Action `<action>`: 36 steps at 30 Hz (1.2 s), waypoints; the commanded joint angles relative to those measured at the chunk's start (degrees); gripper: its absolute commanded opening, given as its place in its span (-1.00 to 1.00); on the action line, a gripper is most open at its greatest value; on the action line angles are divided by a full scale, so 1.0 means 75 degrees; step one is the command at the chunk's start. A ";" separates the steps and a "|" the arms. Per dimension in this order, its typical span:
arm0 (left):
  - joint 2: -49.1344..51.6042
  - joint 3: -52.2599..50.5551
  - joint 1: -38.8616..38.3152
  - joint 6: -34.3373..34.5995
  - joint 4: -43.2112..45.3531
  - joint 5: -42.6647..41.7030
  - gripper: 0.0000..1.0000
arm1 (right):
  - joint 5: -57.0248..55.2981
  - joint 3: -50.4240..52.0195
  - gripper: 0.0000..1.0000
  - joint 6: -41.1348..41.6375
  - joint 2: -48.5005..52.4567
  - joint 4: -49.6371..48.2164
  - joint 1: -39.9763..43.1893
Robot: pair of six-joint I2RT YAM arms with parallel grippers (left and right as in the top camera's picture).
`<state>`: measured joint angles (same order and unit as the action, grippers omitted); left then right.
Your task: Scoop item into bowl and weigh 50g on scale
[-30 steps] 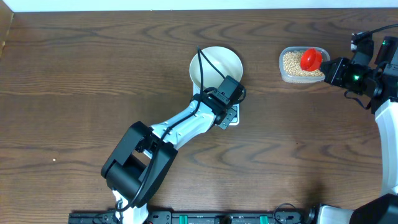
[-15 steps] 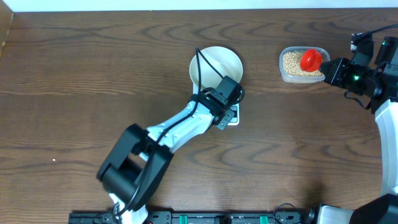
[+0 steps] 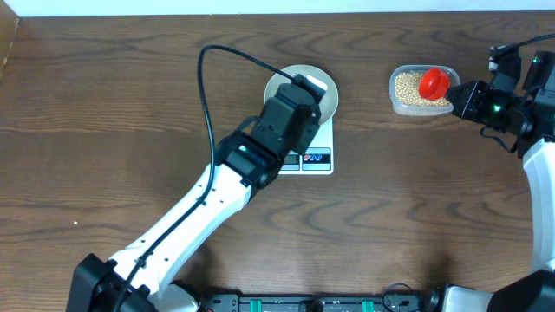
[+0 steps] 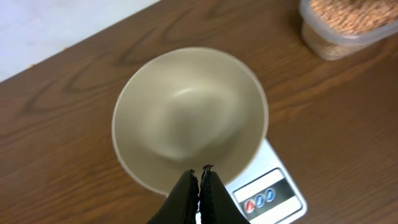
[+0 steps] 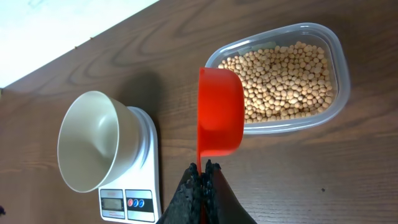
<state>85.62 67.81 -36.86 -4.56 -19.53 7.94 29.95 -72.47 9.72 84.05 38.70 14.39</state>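
The white bowl stands on the white scale; it is empty in the left wrist view, where the scale's red and blue buttons show. My left gripper is shut and empty, above the bowl's near rim. The tan beans fill a clear tub at the right. My right gripper is shut on the handle of a red scoop held over the tub's left end. I cannot see inside the scoop.
The table is dark wood; its far edge meets a white wall. The left arm stretches diagonally from the front left to the bowl, with a black cable looping above it. The right arm stands at the right edge.
My left arm has lifted from beside the scale's buttons and now hangs higher over the bowl, uncovering the scale's display. The right gripper and scoop have not moved.
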 commanded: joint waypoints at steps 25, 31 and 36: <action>0.2521 0.0020 -0.0207 -0.0044 -0.0638 -0.0819 -0.85 | -0.0187 0.0009 -0.97 -0.0169 -0.0006 -0.0012 0.0020; 0.2859 0.0015 -0.0385 -0.0044 -0.0615 -0.0816 -0.85 | -0.0189 0.0009 -0.98 -0.0169 -0.0006 -0.0012 0.0020; 0.3110 0.0015 -0.0396 -0.0047 -0.0495 -0.0799 -0.85 | -0.0187 0.0009 -0.98 -0.0169 -0.0006 0.0023 0.0020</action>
<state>107.63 67.81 -39.88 -4.54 -23.59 1.83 28.64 -72.47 9.54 84.05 38.74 14.39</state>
